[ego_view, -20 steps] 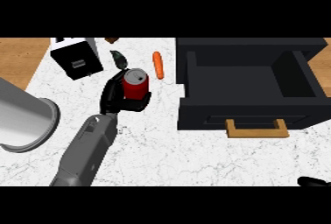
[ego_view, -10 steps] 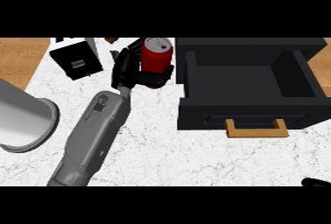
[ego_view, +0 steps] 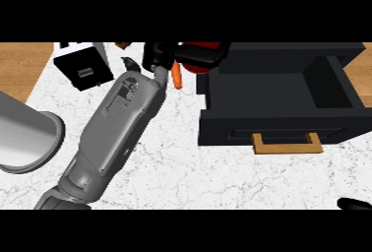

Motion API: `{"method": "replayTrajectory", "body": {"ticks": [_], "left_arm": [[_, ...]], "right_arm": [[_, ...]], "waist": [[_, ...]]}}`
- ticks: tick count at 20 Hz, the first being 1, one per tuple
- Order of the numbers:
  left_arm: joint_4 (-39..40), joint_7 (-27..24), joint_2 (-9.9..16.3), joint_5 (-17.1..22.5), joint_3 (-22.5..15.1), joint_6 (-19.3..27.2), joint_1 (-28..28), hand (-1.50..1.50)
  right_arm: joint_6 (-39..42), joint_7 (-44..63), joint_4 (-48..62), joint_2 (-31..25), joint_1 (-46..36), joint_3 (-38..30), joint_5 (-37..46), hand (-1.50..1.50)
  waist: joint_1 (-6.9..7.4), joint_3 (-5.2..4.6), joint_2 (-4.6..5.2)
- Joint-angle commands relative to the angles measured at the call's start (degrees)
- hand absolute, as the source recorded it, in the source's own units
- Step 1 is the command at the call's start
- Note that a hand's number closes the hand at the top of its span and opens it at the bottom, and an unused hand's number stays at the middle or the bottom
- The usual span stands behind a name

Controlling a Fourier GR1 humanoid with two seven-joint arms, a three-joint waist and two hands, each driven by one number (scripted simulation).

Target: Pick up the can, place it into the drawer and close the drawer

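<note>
One red can (ego_view: 203, 55) rides in the robot's left hand (ego_view: 161, 55), black fingers curled around its side, at the far edge of the white marble counter (ego_view: 189, 167). The can hangs just left of the open black drawer (ego_view: 280, 106), partly above its far left corner, and is not yet inside. The drawer stands pulled out toward the near side, its wooden handle (ego_view: 286, 143) facing the robot and its dark interior bare. A thin orange carrot (ego_view: 176, 75) lies on the counter just below the can, between the grey forearm and the drawer's left wall.

The carry looks about halfway done. To finish it well, the hand should travel further right until the can sits fully over the cavity, clear of the left wall, then lower it before the fingers let go. Releasing over the rim would risk the can tipping back onto the counter.

Only a dark sliver of the right hand (ego_view: 356, 204) shows at the near right corner; whether its fingers are open or curled cannot be told. A black box (ego_view: 85, 72) sits far left, a grey cylinder (ego_view: 25, 137) near left.
</note>
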Motion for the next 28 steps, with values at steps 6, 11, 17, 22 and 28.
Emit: {"method": "replayTrajectory", "body": {"ticks": [6,11,17,22,28], "left_arm": [[8.5,6.1,-0.2,3.4,-3.0,6.2,-14.8,1.5],[17.7,4.8,-0.2,4.7,-4.2,6.7,-22.2,1.5],[23.8,4.2,-0.2,9.8,-8.5,10.2,-27.9,1.5],[30.2,1.3,-0.2,12.3,-8.8,9.8,-30.2,1.5],[33.5,-0.6,-0.2,14.8,-11.9,14.0,-30.6,-1.5]], "right_arm": [[-0.7,3.2,-1.1,-1.3,-2.3,-0.3,-0.7,-1.5],[0.6,2.2,0.2,-3.1,-2.8,-3.1,-3.7,-1.5],[1.8,-1.5,2.9,-1.8,-1.8,-1.9,-3.0,-1.5],[-1.4,3.8,0.4,-2.0,-6.9,1.7,0.0,-1.5],[-0.3,3.0,2.5,-3.1,-7.1,0.4,-1.0,-1.5]], "waist": [[-0.81,0.01,0.19],[-1.79,0.05,0.43],[-2.96,0.13,0.69],[-3.71,0.11,1.2],[-4.6,0.16,1.26]]}}
